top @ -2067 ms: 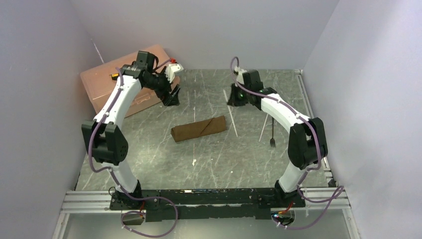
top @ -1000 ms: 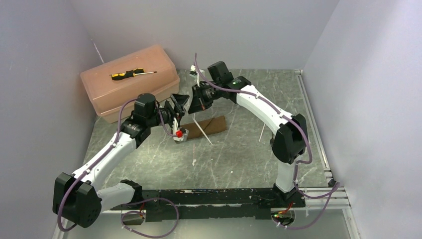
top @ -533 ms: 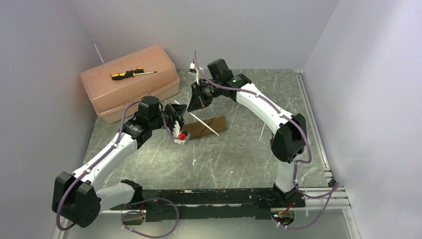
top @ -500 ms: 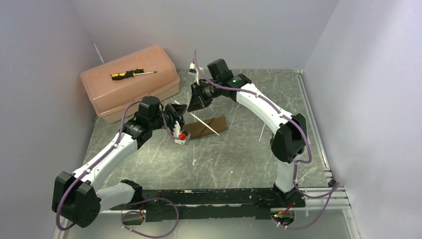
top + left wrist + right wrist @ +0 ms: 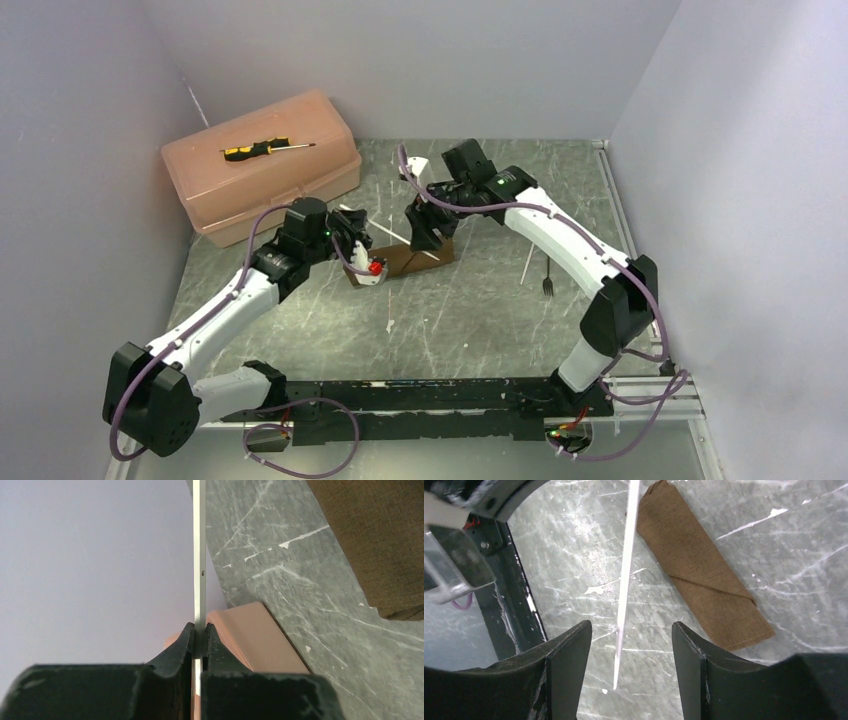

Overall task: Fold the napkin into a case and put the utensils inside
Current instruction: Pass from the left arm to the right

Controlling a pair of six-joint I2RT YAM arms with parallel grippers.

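My left claw (image 5: 199,645) is clenching a thin, flat, pale utensil (image 5: 199,555); in the left wrist view its black fingers (image 5: 175,652) are pinching the strip edge-on at the bottom centre of the frame, and the strip is running straight up to the top edge. In the right wrist view the same slender piece (image 5: 625,580) is crossing the middle of the frame from top to bottom, and my right claw (image 5: 629,650) is standing released, its two dark fingers (image 5: 566,647) spread wide on either side of the strip's lower end without touching it.

The case (image 5: 701,580) is lying flat on the tabletop (image 5: 574,545) in the upper right of the right wrist view: a narrow oblong of coarse-woven dark brown cloth with a diagonal fold line near its lower end. The strip is passing just beside the case's upper left corner; I cannot tell whether any part of it is sitting inside the cloth. In the top view the case (image 5: 405,262) is lying at centre frame between my two claws.

The pink box (image 5: 262,163), a smooth, rounded plastic tub with its lid closed, is sitting in the upper left of the top view, with a yellow-and-black screwdriver (image 5: 265,149) lying on its lid. A dark fork (image 5: 547,273) and a thin pale stick beside it are lying on the grey, scratched, marble-patterned tabletop right of centre, well apart from the case.
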